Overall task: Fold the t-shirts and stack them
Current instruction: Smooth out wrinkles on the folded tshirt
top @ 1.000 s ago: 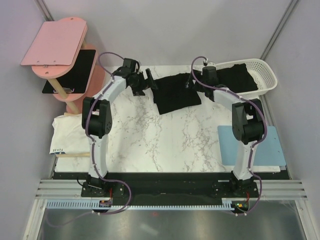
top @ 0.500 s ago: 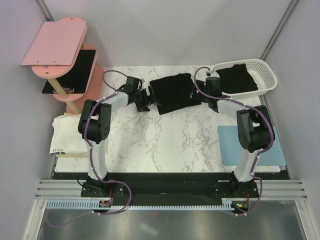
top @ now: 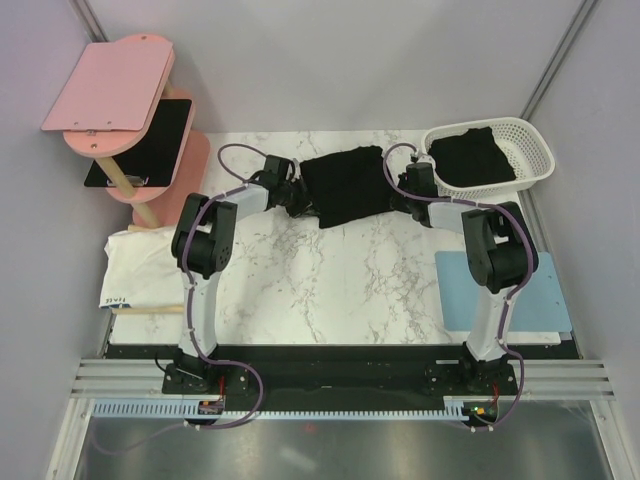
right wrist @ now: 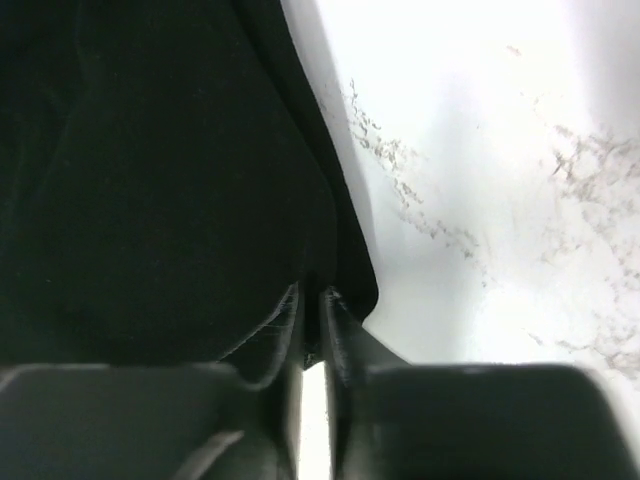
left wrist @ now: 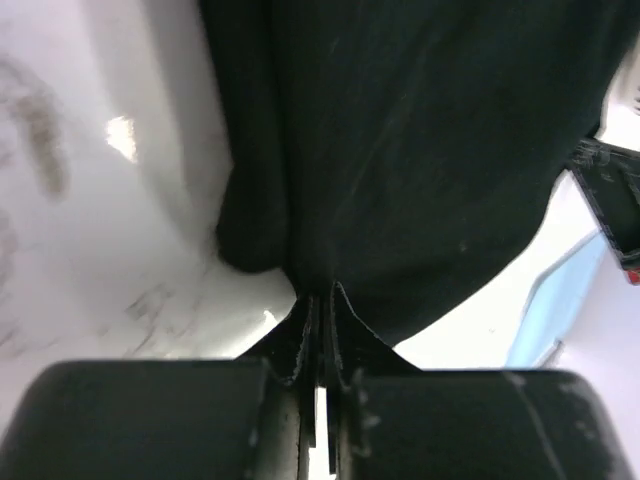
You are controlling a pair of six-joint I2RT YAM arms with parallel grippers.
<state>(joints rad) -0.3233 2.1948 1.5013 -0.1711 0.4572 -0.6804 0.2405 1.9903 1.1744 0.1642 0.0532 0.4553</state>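
Observation:
A black t-shirt (top: pixel 347 183) lies partly folded on the marble table at the back middle. My left gripper (top: pixel 302 203) is at its left edge, shut with a pinch of the black fabric (left wrist: pixel 400 150) between the fingertips (left wrist: pixel 322 297). Over on the shirt's right edge, my right gripper (top: pixel 393 196) is shut on the black cloth (right wrist: pixel 150 180) too, the hem pinched between its tips (right wrist: pixel 312 296). More black t-shirts (top: pixel 478 158) fill the white basket (top: pixel 537 150) at the back right. A white t-shirt (top: pixel 140 262) lies off the table's left side.
A pink two-tier stand (top: pixel 115 90) with a black pad (top: pixel 150 140) rises at the back left. A light blue board (top: pixel 548 290) lies at the table's right edge. Bare marble (top: pixel 340 285) stretches from the shirt toward the arm bases.
Both grippers came down from above the table to the black shirt's left and right edges. They were open then and have shut on the fabric.

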